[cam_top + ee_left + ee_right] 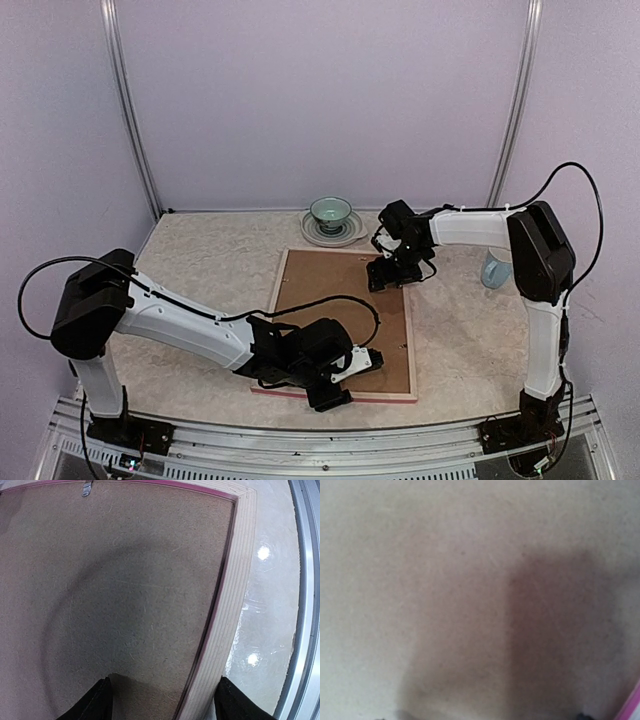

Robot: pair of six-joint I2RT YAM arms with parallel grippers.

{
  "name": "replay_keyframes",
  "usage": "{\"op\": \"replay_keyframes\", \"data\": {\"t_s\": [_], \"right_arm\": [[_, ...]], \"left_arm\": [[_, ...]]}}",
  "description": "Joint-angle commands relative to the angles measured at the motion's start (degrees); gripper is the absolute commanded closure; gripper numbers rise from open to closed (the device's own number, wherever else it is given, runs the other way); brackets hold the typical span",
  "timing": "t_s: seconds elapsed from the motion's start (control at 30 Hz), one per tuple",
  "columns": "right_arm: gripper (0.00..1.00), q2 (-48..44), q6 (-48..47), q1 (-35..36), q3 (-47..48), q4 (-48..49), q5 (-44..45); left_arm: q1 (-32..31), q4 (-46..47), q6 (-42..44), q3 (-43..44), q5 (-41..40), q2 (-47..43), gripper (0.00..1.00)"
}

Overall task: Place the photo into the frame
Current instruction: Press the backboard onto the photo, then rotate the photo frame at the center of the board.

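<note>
Here the frame lies face-down mid-table under its backing board; photo unseen; left gripper and right gripper are spread, empty; uneven pressing could skid the frame.

The marbled bench carries the frame, lying face down. A plate sits just behind the frame, and a blue cup stands to its right.

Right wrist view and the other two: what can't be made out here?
- Photo: in no view; in the top view the backing board fills the face-down frame.
- Right wrist view: blurred, too close; only a pink sliver of the frame shows, bottom right.
- Right gripper fingertips: top view, hidden under its own body.
- Blue cup: top view, half behind the right arm.
</note>
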Motion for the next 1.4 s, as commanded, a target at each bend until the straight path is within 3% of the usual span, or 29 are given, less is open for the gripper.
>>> {"op": "replay_keyframes", "data": {"t_s": [0.0,0.2,0.57,0.73,1.17,1.37], "right_arm": [[0.19,0.2,0.0,1.2,-2.2,-7.1,-4.3],[0.16,-1.7,0.5,1.3,-1.5,-5.5,-1.9],[0.08,-10.3,1.1,0.6,-0.1,0.9,-3.0],[0.01,-13.6,1.0,0.5,-2.7,1.8,-1.8],[0.01,-16.3,2.3,-3.6,-10.3,6.6,0.6],[0.01,-10.3,-3.5,-6.4,-4.0,7.3,4.1]], "left_arm": [[0.4,0.3,-0.6,1.1,-3.5,1.4,0.32],[0.4,0.3,-1.1,1.1,-4.7,1.3,0.29],[3.4,0.7,-4.6,0.5,-4.9,-6.6,0.13],[6.1,-0.5,-8.2,0.7,-3.9,-11.4,0.01],[12.3,-12.1,-20.1,1.5,-11.1,-13.8,0.01],[17.9,-13.1,-29.0,-5.6,-14.2,-19.2,0.01]]}}
